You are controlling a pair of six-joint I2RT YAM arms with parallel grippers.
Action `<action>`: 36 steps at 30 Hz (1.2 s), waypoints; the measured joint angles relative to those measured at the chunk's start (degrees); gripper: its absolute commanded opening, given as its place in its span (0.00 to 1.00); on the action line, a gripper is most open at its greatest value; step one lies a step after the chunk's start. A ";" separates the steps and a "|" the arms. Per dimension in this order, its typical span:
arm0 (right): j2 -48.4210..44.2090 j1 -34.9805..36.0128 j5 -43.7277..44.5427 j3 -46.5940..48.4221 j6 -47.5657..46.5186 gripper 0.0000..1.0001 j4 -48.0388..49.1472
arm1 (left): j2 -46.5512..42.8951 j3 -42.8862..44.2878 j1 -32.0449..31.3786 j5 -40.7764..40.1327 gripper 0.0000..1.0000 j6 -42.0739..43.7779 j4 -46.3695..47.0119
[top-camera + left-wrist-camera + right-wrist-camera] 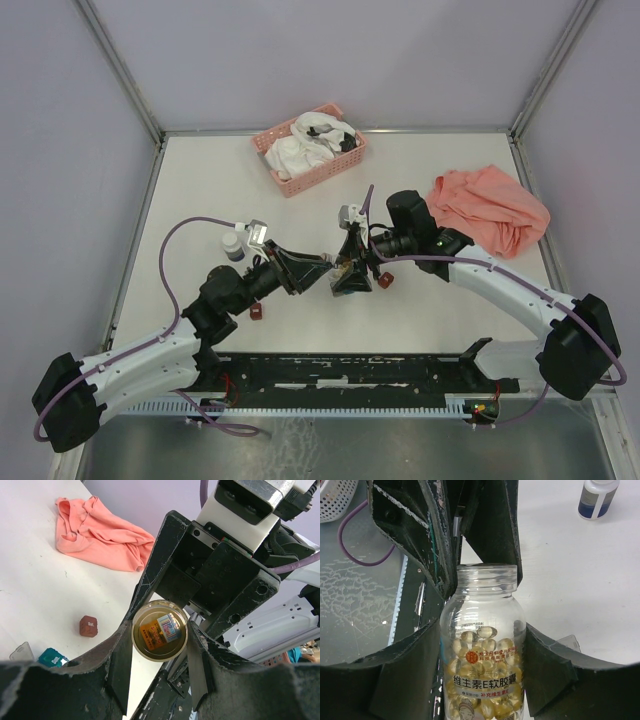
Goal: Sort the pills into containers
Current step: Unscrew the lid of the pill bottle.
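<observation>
Holding a clear round jar [482,597] of shiny yellow pills [487,645] above the white table [200,190], the left gripper [159,632] pinches its neck and the right gripper [482,625] hugs its body. Its label [482,684] reads "维生素E软胶囊". A red box [88,626] says "Sat."

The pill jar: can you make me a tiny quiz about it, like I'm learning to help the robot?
1. True or false: the jar is lying in the pink basket.
2. What fills the jar? A. coloured cubes B. golden pills C. blue water
3. Fill in: fingers of ___ hands sit beside the jar.

Key:
1. False. It is up between the two hands.
2. B.
3. Both: the left hand and the right hand.
</observation>
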 measured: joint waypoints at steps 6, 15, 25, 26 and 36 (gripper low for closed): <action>0.02 -0.07 0.20 0.00 -0.35 0.40 -0.04 | -0.07 0.00 0.00 0.17 0.05 -0.46 0.20; 0.02 -0.13 -0.11 0.09 -0.42 0.02 -0.61 | -0.04 0.00 0.00 0.37 0.53 -0.63 0.15; 0.96 -3.04 -5.81 2.03 -4.04 0.02 -7.21 | -4.52 -0.72 -0.04 -0.31 0.92 -0.24 -0.39; 1.33 -3.45 -6.62 2.80 -5.11 0.02 -8.61 | -5.68 -0.92 -0.04 -0.37 0.93 0.37 -0.66; 1.79 -4.63 -10.05 5.49 -14.93 0.02 -18.29 | -10.95 -3.80 -0.04 5.05 1.00 18.60 3.32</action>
